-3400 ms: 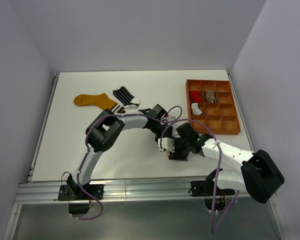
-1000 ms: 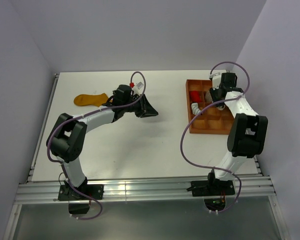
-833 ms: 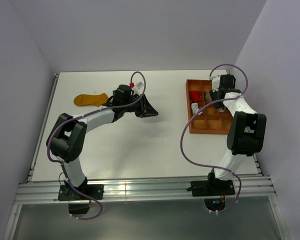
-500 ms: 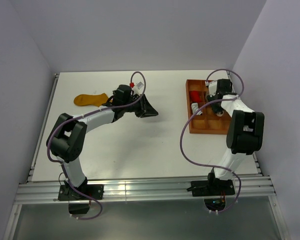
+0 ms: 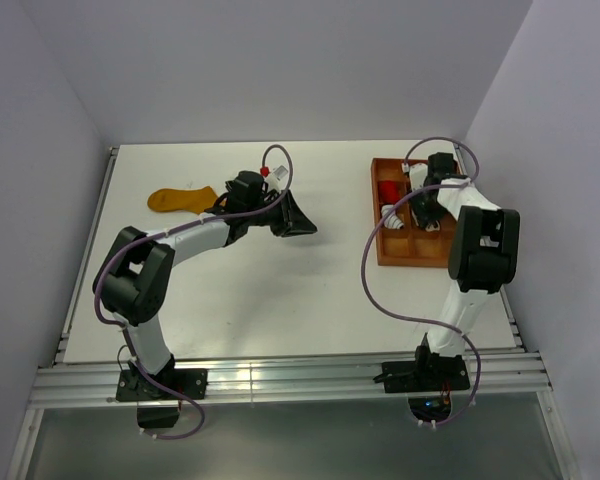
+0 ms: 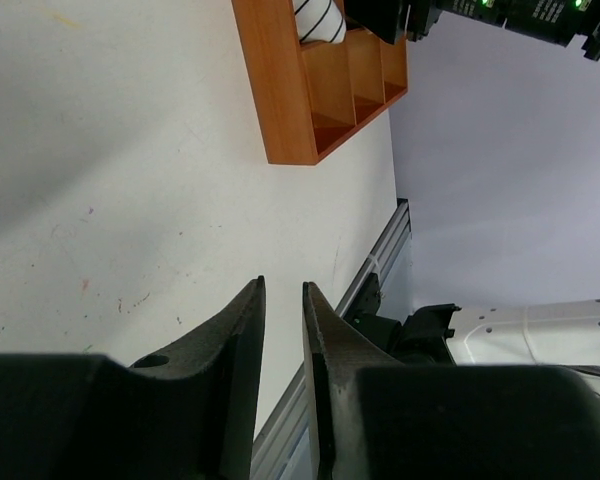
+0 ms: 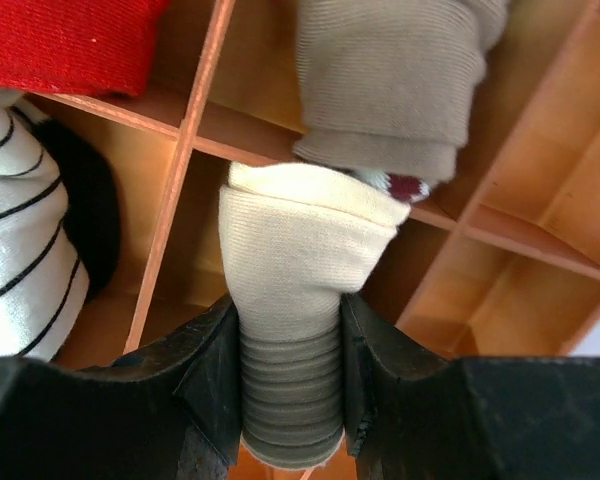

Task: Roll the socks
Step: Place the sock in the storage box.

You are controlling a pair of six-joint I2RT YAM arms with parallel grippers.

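My right gripper [image 7: 288,305] is shut on a rolled cream sock [image 7: 305,235] with a grey ribbed cuff, held over the compartments of the orange-brown tray [image 7: 180,165]. From above, that gripper [image 5: 427,205] hangs over the tray's middle [image 5: 420,258]. A red roll [image 7: 70,40], a taupe roll [image 7: 390,90] and a white roll with black stripes [image 7: 20,270] sit in neighbouring compartments. A mustard-yellow sock [image 5: 178,198] lies flat at the far left. My left gripper [image 6: 280,288] hovers above the table's middle [image 5: 298,222], jaws a narrow gap apart with nothing between them.
The tray [image 6: 290,100] stands at the table's right side, near the right wall. The left arm's wrist [image 5: 245,190] lies just right of the mustard sock. The table's metal front rail [image 6: 375,265] runs along the near edge.
The right gripper has swung from just off the tray's near left corner toward its middle, and has closed on the cream sock. The left arm has risen higher above the table.
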